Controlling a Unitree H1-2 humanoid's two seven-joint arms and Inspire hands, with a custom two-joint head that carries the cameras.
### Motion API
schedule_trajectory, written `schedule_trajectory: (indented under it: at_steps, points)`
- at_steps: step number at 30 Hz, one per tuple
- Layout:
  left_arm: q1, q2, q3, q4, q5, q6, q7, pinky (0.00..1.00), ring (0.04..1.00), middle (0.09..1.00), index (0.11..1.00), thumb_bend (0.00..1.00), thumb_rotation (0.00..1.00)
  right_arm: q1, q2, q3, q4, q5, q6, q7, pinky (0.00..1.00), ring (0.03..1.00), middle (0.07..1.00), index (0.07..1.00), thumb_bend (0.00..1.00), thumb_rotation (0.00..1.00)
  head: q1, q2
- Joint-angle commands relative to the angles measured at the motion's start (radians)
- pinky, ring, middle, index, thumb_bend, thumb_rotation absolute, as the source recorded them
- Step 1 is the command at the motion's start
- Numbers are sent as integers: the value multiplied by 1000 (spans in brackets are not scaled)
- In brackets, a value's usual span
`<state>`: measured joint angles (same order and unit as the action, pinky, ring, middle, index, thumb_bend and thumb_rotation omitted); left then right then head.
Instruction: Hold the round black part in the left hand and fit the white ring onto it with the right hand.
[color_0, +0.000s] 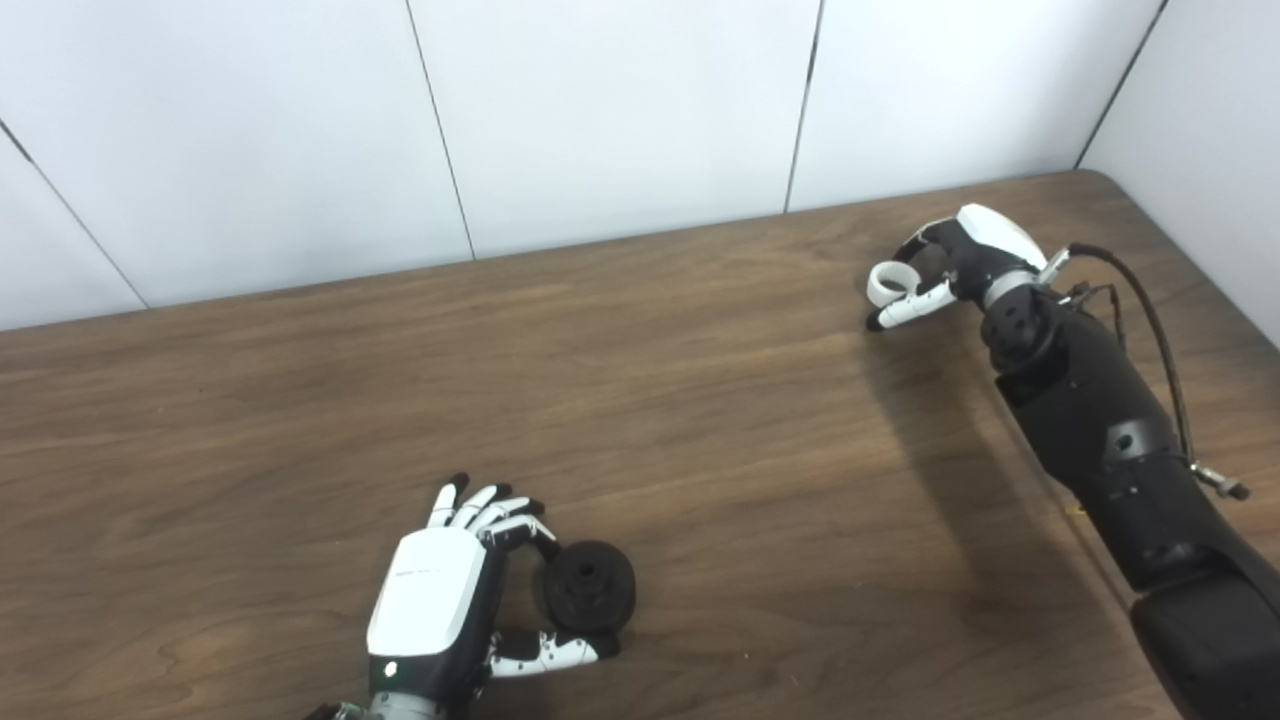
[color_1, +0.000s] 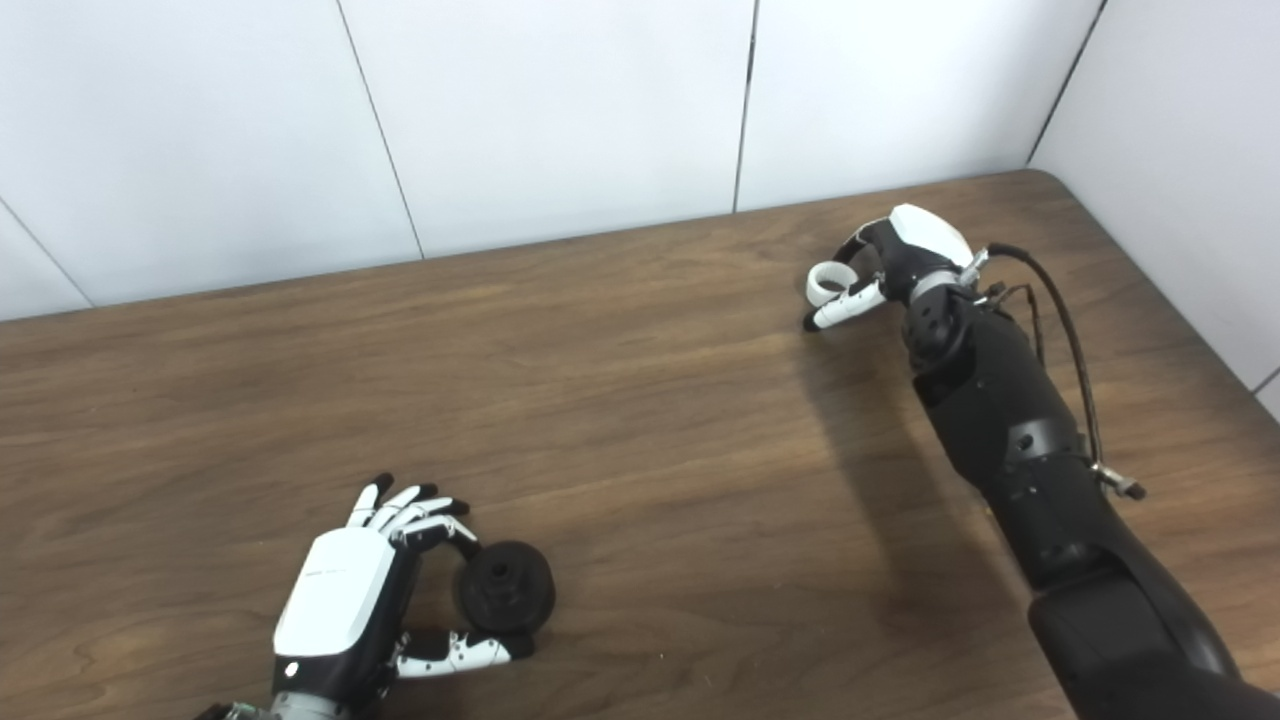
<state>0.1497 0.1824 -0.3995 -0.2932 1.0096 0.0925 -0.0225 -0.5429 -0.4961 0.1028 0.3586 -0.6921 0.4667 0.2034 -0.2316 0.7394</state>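
Observation:
The round black part (color_0: 590, 585) is a dark disc with a raised hub, low at the table's (color_0: 700, 420) front left. My left hand (color_0: 440, 590) is cupped around it from the left, with a curled finger on its upper edge and the thumb (color_0: 550, 652) against its lower edge. My right hand (color_0: 950, 265) is far off at the back right, just above the table. It pinches the white ring (color_0: 885, 283) between thumb and fingers, with the ring sticking out to the left. The same shows in the right eye view, with the part (color_1: 505, 598) and the ring (color_1: 825, 283).
The brown wooden table runs to white wall panels (color_0: 600, 120) at the back and on the right. A black cable (color_0: 1150, 320) loops off my right forearm. A wide stretch of bare wood lies between the two hands.

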Motion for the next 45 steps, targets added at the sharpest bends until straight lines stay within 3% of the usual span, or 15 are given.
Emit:
schedule_trajectory:
  at_steps: [1, 10, 17, 24, 36, 39, 45]
  points:
    - [29, 27, 2, 28, 16, 25, -55, 1000, 882, 779, 482, 523, 49, -48, -15, -14, -21, -1, 2, -32, 1000, 964, 904, 522, 573, 160, 0, 1]
    - [28, 28, 1, 31, 19, 22, -48, 1000, 880, 777, 483, 523, 49, -26, -25, -10, -29, 34, -1, -71, 909, 923, 845, 487, 521, 131, 1, 1]
    - [24, 27, 1, 36, 16, 16, -40, 1000, 879, 778, 482, 523, 49, -18, -52, 21, -36, 33, -13, -62, 969, 945, 847, 487, 519, 130, -1, 0]
    - [27, 26, 0, 27, 13, 22, -54, 1000, 886, 783, 482, 522, 49, 16, -79, 61, -157, 33, -48, -27, 1000, 945, 851, 487, 520, 130, 2, 2]
    - [26, 14, -7, 22, 20, 29, -61, 1000, 885, 780, 482, 523, 49, 49, -56, 196, -539, -33, -6, 188, 1000, 924, 825, 485, 524, 134, 30, 9]
    - [25, 8, -11, 25, 26, 31, -59, 1000, 884, 778, 482, 523, 49, 49, -32, 221, -628, -79, 2, 282, 1000, 928, 828, 485, 524, 136, 38, 11]
    - [24, -5, -21, 22, 50, 40, -62, 1000, 876, 773, 482, 524, 50, 71, 21, 249, -746, -115, -1, 398, 1000, 937, 834, 484, 524, 136, 50, 16]
